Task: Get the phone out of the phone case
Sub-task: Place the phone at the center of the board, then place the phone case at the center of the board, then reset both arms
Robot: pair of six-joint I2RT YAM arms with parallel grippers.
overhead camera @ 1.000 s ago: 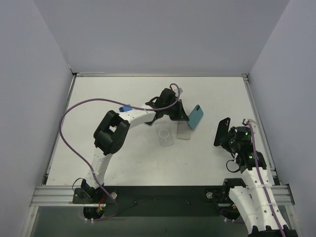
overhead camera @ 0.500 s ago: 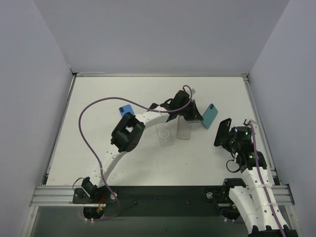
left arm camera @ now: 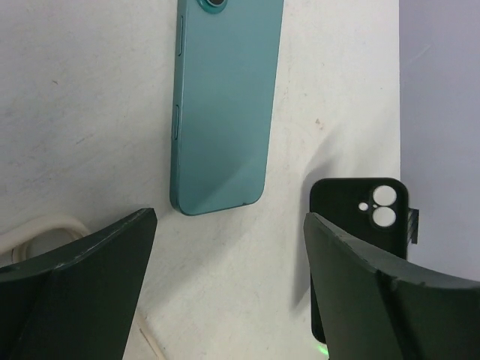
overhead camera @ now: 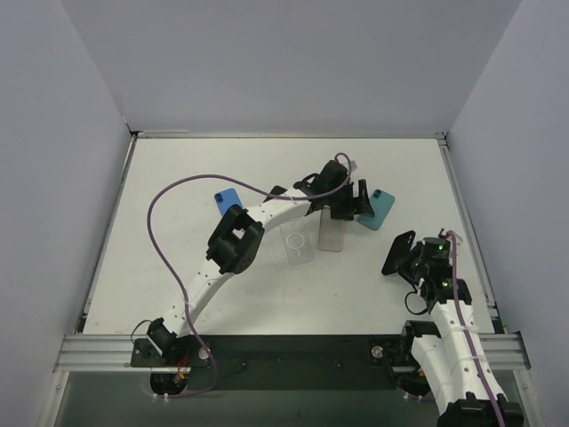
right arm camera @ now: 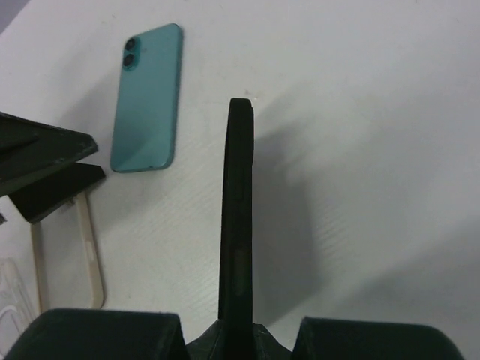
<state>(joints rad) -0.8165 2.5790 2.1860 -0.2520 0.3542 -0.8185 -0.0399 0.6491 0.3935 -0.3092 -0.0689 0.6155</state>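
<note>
The teal phone (overhead camera: 382, 210) lies flat and face down on the white table, camera end away from my left gripper (overhead camera: 356, 201). In the left wrist view the phone (left arm camera: 225, 105) rests just beyond the left gripper (left arm camera: 230, 225), whose jaws stand open with nothing between them. My right gripper (overhead camera: 414, 263) is shut on the black phone case (overhead camera: 397, 253), held upright above the table at the right. The right wrist view shows that case (right arm camera: 238, 210) edge-on in the right gripper (right arm camera: 238, 330), with the phone (right arm camera: 148, 97) lying further off to the left.
A clear case (overhead camera: 298, 245) and a beige-rimmed case (overhead camera: 331, 237) lie on the table under the left arm. A blue object (overhead camera: 228, 197) sits by the left arm's elbow. Grey walls close in the table on three sides.
The left gripper carried the teal phone to the right, set it flat on the table and opened. The right gripper drew the black case slightly nearer and lower.
</note>
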